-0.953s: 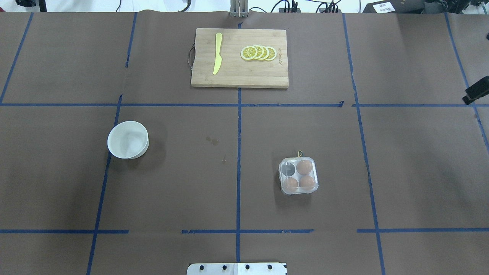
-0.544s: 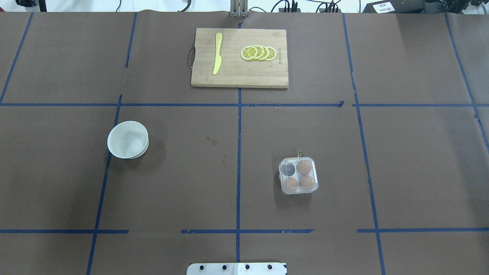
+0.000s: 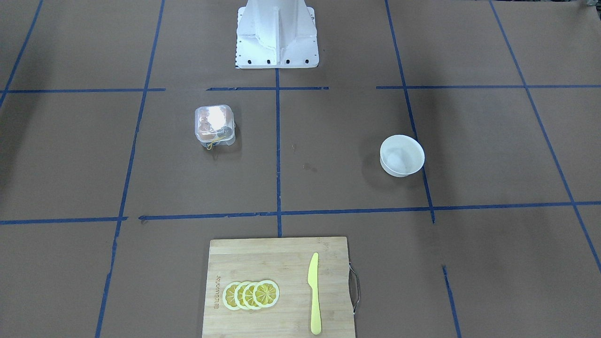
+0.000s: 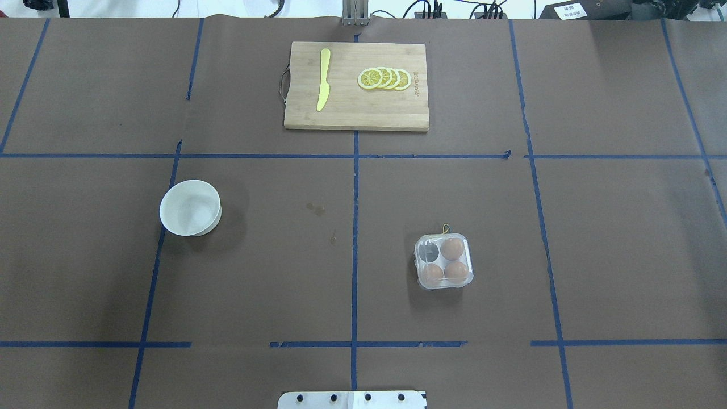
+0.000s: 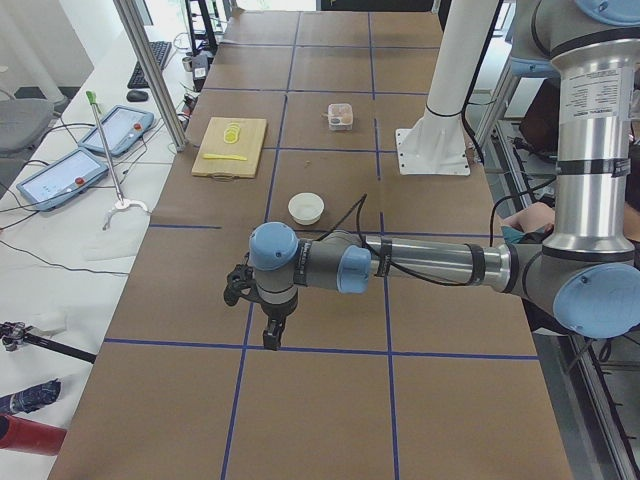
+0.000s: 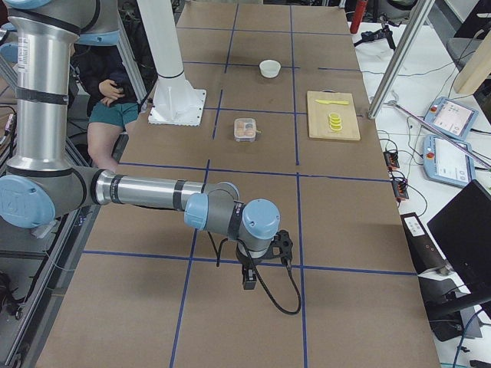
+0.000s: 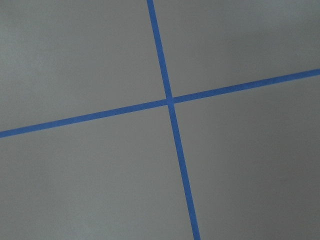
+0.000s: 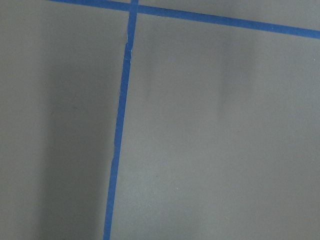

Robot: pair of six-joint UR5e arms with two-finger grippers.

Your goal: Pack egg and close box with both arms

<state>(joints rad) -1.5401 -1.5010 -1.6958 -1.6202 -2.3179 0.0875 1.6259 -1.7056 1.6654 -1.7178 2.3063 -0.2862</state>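
**A:** Eggs (image 4: 452, 248) first. You have three brown ones, each showing round from above, so I judge they stand on end with the long axis vertical. They will be fragile, smooth and light. Take one across its middle, gently.

**B:** And the box (image 4: 443, 236)?

**A:** It is thin clear plastic. I'd expect it to be light, to flex, and to slide if you push it. It sits lower right of centre in the overhead view, right of the middle tape line. The lid looks down over the eggs, but I can't tell whether it is latched. The fourth cup (image 4: 429, 253), at the box's upper left, shows dark with no egg.

**B:** Which way does it point?

**A:** It is near square with no real long axis, turned slightly off the tape grid. The yellow band (image 4: 446, 229) sticks out toward the top of the frame. Steady it by opposite side walls.

**B:** Further out?

**A:** The white bowl (image 4: 190, 210) is left of centre, well apart, and looks empty. The left arm (image 5: 420, 262) and right arm (image 6: 146, 190) hang over bare table (image 4: 272, 272) and show only in the side views. I cannot tell whether their jaws are wide or narrow.
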